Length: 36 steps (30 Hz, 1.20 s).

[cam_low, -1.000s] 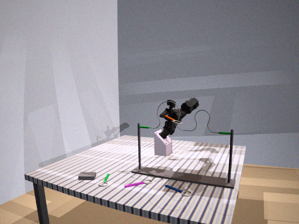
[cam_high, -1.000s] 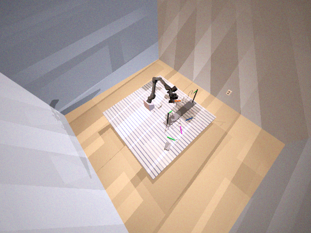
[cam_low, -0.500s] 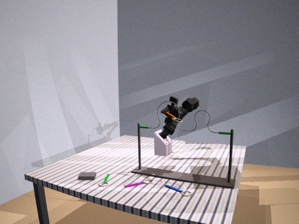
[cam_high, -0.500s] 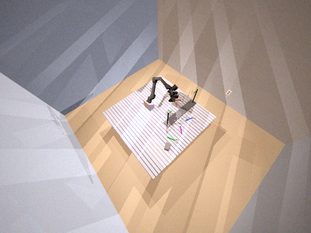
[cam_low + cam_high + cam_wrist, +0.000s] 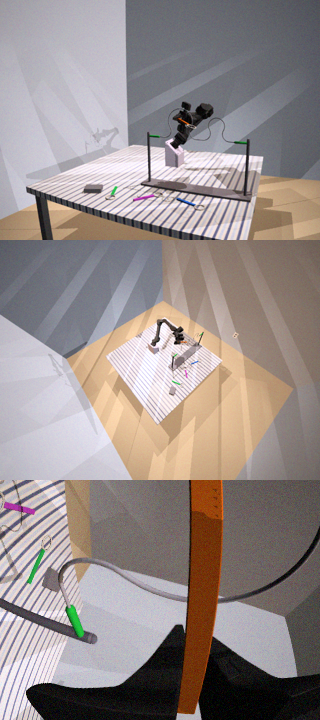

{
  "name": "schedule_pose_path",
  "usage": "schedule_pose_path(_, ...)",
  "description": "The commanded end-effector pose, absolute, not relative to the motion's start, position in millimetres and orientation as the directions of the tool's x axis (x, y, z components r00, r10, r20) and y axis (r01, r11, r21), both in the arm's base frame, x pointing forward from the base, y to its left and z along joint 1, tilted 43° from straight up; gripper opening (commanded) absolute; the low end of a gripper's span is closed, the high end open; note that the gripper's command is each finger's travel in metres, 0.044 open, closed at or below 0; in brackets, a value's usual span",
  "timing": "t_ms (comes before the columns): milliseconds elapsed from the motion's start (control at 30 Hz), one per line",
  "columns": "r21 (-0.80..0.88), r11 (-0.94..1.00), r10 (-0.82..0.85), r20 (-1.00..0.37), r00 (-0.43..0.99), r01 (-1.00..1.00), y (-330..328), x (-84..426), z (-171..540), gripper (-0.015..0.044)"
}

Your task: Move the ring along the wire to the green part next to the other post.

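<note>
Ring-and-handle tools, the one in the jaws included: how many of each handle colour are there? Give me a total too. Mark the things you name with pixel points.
Orange handle [image 5: 183, 342] [image 5: 183, 121] [image 5: 204, 565]: 1, in the jaws [image 5: 177, 342] [image 5: 176, 118]
Green handle [image 5: 176, 382] [image 5: 113, 190] [image 5: 36, 567]: 1
Magenta handle [image 5: 186, 373] [image 5: 143, 197] [image 5: 20, 508]: 1
Blue handle [image 5: 194, 362] [image 5: 185, 201]: 1
Total: 4
</note>
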<state>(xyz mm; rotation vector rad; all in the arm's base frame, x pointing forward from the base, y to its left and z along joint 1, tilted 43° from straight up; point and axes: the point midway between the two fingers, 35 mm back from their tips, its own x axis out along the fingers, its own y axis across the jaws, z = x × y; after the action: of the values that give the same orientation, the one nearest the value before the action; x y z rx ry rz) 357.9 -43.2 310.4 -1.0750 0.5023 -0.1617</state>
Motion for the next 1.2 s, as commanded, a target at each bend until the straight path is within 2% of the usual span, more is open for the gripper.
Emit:
schedule_pose_path(0, -0.851, 0.513, -0.354, -0.324, 0.878, -0.107, -44, 358, 313, -0.015)
schedule_pose_path(1167, -0.538, 0.835, -0.171, -0.452, 0.875, -0.115, -32, 358, 299, -0.015)
